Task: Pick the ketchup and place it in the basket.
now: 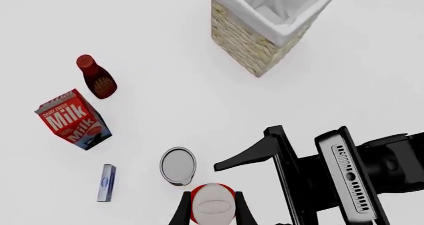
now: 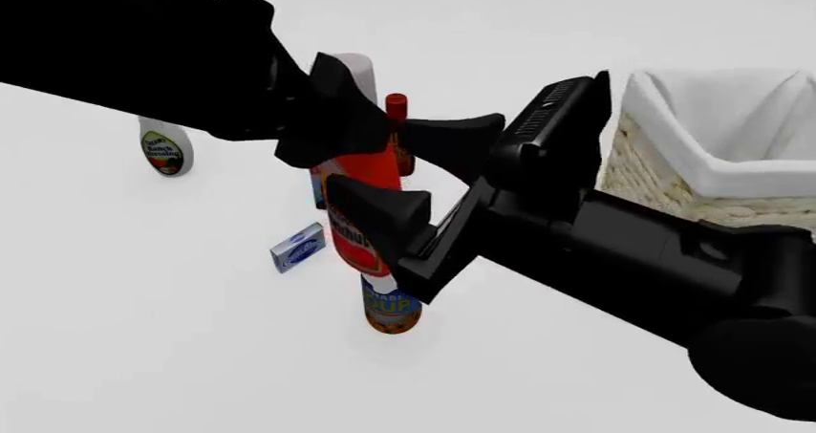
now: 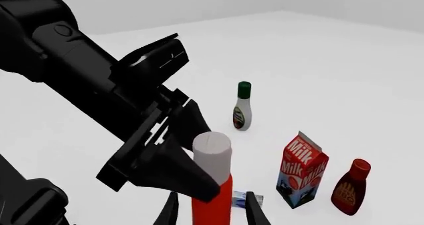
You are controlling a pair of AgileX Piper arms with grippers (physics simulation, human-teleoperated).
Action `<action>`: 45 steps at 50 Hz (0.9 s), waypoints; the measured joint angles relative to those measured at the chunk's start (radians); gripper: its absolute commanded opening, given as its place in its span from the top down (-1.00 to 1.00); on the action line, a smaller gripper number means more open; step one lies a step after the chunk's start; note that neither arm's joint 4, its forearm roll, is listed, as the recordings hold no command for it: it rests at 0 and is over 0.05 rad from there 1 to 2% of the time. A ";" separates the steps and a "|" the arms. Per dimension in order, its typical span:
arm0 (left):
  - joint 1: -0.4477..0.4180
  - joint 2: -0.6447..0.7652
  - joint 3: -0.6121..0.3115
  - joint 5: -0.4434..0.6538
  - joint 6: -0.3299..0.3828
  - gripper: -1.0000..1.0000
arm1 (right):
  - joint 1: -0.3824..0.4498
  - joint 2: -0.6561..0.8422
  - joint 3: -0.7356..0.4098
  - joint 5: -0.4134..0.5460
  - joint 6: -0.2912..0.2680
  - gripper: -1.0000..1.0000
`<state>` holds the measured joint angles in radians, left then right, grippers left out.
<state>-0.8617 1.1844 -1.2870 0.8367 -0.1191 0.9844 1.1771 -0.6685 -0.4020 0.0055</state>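
Observation:
The ketchup (image 2: 363, 199) is a red-orange bottle with a white cap (image 3: 212, 146), held upright between both arms. My left gripper (image 1: 212, 207) comes from above and is shut on the bottle just under the cap (image 1: 213, 201). My right gripper (image 2: 382, 161) reaches in from the right and stands open, one finger on each side of the bottle body, with gaps showing in the right wrist view (image 3: 210, 210). The wicker basket (image 2: 714, 165), lined with white cloth, stands to the right of the bottle; in the left wrist view its wicker side and lining show near the top.
A can (image 2: 389, 311) sits right below the ketchup. Around it are a small blue box (image 2: 297, 248), a milk carton (image 1: 73, 119), a dark red bottle (image 1: 96, 78) and a white bottle with a green cap (image 2: 163, 151).

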 measured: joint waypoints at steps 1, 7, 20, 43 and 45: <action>0.000 0.000 -0.001 0.001 0.000 1.00 | 0.000 0.003 0.000 -0.003 0.001 -1.00; -0.003 0.000 -0.009 0.007 -0.002 1.00 | 0.000 0.023 0.003 -0.022 0.006 -1.00; -0.012 -0.003 -0.019 0.015 -0.012 1.00 | 0.000 0.065 0.002 -0.053 0.010 -1.00; -0.030 -0.007 -0.036 0.030 -0.039 1.00 | 0.003 0.076 0.001 -0.074 0.017 1.00; -0.034 -0.008 -0.037 0.031 -0.043 1.00 | 0.003 0.074 0.001 -0.074 0.017 1.00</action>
<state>-0.8956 1.1768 -1.3239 0.8672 -0.1622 0.9871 1.2513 -0.6672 -0.4759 0.0223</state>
